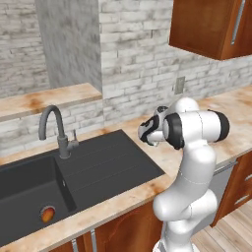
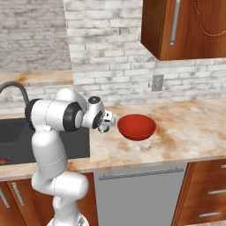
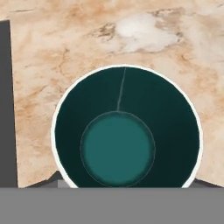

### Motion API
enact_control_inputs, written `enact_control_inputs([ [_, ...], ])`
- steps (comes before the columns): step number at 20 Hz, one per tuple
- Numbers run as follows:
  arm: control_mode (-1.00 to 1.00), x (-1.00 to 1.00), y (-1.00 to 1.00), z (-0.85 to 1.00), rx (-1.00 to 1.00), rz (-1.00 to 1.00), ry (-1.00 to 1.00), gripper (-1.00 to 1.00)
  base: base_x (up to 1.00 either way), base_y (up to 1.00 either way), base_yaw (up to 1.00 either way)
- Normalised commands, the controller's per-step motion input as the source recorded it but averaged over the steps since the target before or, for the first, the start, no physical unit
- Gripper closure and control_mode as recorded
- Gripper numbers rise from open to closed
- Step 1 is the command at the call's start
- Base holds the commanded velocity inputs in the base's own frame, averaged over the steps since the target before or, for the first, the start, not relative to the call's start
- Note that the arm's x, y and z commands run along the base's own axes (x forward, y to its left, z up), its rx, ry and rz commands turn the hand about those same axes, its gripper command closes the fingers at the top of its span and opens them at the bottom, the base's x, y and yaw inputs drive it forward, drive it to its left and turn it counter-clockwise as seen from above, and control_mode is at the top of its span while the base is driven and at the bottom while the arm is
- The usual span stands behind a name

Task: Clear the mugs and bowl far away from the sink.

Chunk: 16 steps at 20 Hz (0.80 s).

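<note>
Looking straight down into the teal mug (image 3: 126, 131) from the hand view — it's upright on the marble counter (image 3: 52, 57), beside the sink (image 1: 74, 172). Gripper (image 2: 107, 123) hangs left of the red bowl (image 2: 136, 126) — can't tell if it's gripping.

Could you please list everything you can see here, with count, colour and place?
Mug: one, teal inside, pale rim, upright on the counter directly under the hand.
Bowl: one, red, on the counter right of the sink.
Sink: one, black, set in the counter.
Tap: one, dark grey, behind the basin.
Round thing: one, orange-red, in the basin; too small to identify.
Gripper: one, over the counter beside the bowl; jaw state unclear.
</note>
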Motion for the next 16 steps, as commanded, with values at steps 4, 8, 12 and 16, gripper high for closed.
enact_control_inputs([
  [4, -1.0, -0.58, 0.07, -0.88, 0.0, 0.0, 0.04, 1.0, 0.0, 0.0, 0.0],
  [8, -1.0, -0.72, 0.35, -1.0, 0.0, 0.0, 0.17, 1.0, 0.0, 0.0, 0.0],
  [12, -1.0, -0.88, 0.32, -1.0, 0.0, 0.0, 0.22, 1.0, 0.0, 0.0, 0.0],
  [16, -1.0, -0.81, 0.23, -0.92, 0.0, 0.0, 0.19, 1.0, 0.0, 0.0, 0.0],
])
